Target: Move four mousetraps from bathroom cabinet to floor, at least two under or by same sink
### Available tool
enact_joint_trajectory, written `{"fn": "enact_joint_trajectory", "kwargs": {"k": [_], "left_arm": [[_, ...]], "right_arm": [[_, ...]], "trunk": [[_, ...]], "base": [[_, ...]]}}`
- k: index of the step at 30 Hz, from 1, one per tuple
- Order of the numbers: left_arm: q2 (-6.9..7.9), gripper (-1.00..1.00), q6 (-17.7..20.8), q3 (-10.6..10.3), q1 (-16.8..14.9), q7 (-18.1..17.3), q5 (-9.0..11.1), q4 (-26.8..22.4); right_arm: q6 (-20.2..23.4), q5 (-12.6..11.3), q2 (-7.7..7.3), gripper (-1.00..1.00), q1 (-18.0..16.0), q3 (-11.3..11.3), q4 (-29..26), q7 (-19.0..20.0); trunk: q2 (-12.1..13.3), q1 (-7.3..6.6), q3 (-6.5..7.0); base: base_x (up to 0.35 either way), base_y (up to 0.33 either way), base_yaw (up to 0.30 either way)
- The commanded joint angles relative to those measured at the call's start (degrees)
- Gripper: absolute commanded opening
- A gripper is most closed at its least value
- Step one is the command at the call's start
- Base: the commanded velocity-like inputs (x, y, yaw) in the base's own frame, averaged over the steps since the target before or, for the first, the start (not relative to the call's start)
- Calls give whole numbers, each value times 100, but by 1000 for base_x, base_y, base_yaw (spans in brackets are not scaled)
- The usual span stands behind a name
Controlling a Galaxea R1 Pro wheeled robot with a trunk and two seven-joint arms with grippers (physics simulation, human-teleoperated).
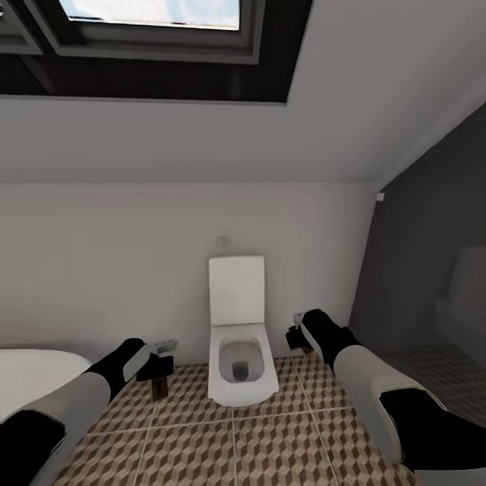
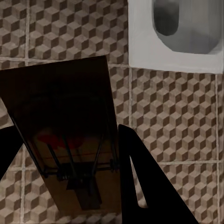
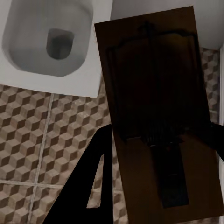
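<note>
Head view faces toilet (image 1: 237, 337); wrist views look down, sharing it.

No text, label, brand or number can be read anywhere.

Both arms have a smooth light grey shell on the forearm and a black sleeve toward the wrist. The left hand (image 1: 160, 370) and the right hand (image 1: 297, 335) are black, with flat, pointed, matt black fingers (image 2: 149, 186).

Fingers (image 3: 93, 186) grip a mousetrap (image 3: 158, 107) on each side of the toilet (image 3: 51, 42).
</note>
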Motion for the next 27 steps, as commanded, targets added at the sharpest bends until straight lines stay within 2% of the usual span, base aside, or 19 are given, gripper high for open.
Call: {"fn": "enact_joint_trajectory", "kwargs": {"k": [1, 11, 23, 27], "left_arm": [[5, -100, 20, -36, -4, 9, 30, -11], [5, -100, 20, -36, -4, 5, 50, -2], [1, -100, 30, -36, -4, 16, 40, -5], [0, -100, 36, -36, -4, 10, 36, -10]], "right_arm": [[28, 53, -3, -100, -3, 19, -10, 58], [-201, 80, -4, -100, -4, 9, 267, 60], [-219, 105, 2, -100, -4, 17, 280, 89], [-212, 105, 0, -100, -3, 17, 280, 90]], "trunk": [[-4, 4, -8], [-4, 4, -8], [-4, 4, -8], [-4, 4, -8]], "base": [[324, 0, 0], [325, 0, 0], [323, 0, 0], [130, 0, 0]]}}
